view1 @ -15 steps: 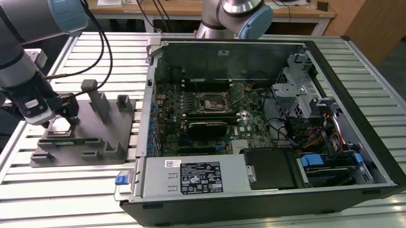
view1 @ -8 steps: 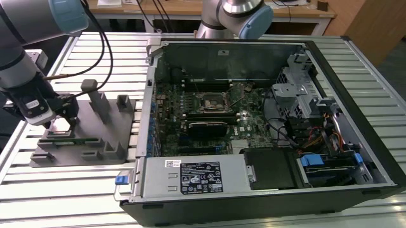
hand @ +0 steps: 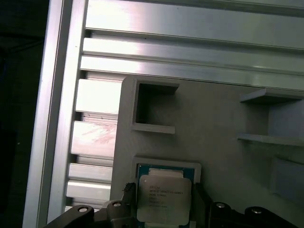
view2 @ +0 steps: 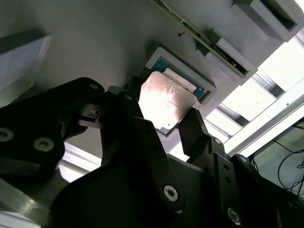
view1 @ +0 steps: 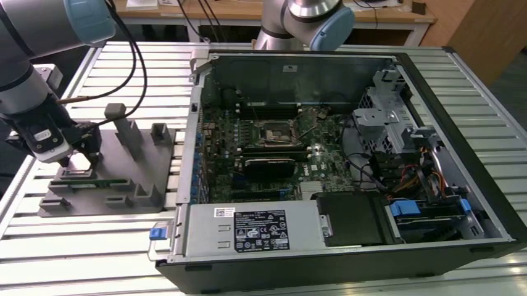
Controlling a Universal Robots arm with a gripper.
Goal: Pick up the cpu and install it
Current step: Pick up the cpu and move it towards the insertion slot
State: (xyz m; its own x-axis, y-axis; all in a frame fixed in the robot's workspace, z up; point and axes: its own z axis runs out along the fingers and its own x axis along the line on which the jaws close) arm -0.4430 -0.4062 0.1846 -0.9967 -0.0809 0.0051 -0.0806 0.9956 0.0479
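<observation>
**One chip in its nest, gripper set over it**

One cpu [view2: 166, 97], a small flat square chip with a silvery-white metal top on a green edge, lies flat in a shallow square pocket of the grey plastic fixture [view1: 91, 200]. One black gripper [view1: 76, 161] is down on that pocket, and in both wrist views its dark parts stand on two opposite sides of the chip. Whether it has closed on the chip or merely stands around it, I cannot tell.

In the first wrist view, one more square pocket [hand: 154, 107] is moulded into the same grey slab, near the chip's nest. One long narrow green memory stick [view1: 95, 182] lies in a slot of the fixture, just beside the chip (the second wrist view shows it edge-on). Several grey posts rise from the slab.

The fixture rests on one table of silvery aluminium slats [view1: 99, 246]. Towards the exterior view's right, close to the fixture, one black computer case [view1: 329, 277] lies open on the same slats. It holds one green motherboard [view1: 222, 142], with one black square socket in a metal frame [view1: 274, 131] near its middle, and one silver metal box [view1: 247, 228] along the near wall.

Beyond the table stands a wooden desk [view1: 214, 11].
</observation>
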